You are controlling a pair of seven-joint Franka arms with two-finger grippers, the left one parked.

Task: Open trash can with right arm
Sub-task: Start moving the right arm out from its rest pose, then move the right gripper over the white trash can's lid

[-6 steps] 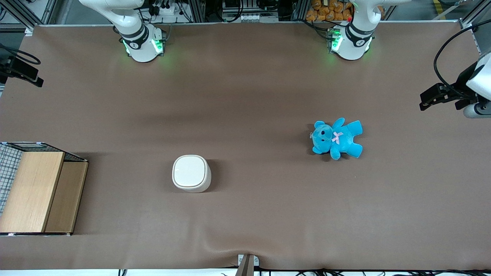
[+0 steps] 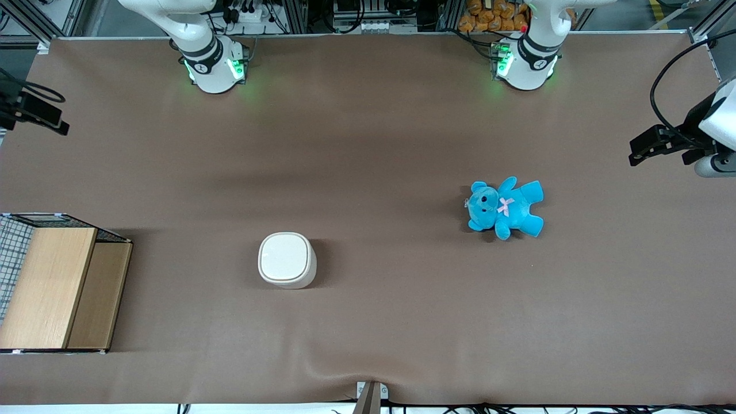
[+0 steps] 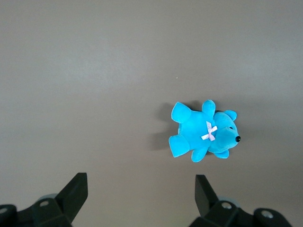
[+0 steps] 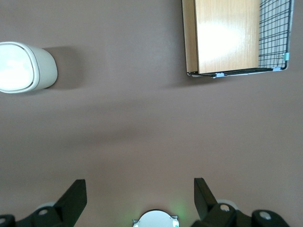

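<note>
— How far along is the opening?

— It is not yet begun, as far as I can judge. Going across the front view from its edge at the working arm's end: the right arm's gripper (image 2: 34, 112) is hanging high at the very margin of the surface (image 2: 368, 144), well apart from everything. In the wrist view the gripper (image 4: 137, 198) is showing its jaws spread wide, released, with nothing between them.

— And below it?

— The wooden box with wire mesh (image 2: 57, 282) is sitting at that same end, nearer the front camera. Next comes the trash can (image 2: 286, 260), standing upright on the brown surface, its white flip lid (image 2: 283, 256) lying flat and closed. The wrist camera is also catching the trash can (image 4: 26, 66) and the box (image 4: 234, 37), both well away from the jaws.

— Anything more?

— A blue teddy bear (image 2: 505, 208) is lying toward the parked arm's end, untouched.

— So what is remaining?

— Everything, I would say: travelling over to the can, coming down on the lid, and lifting or pressing it open.
</note>
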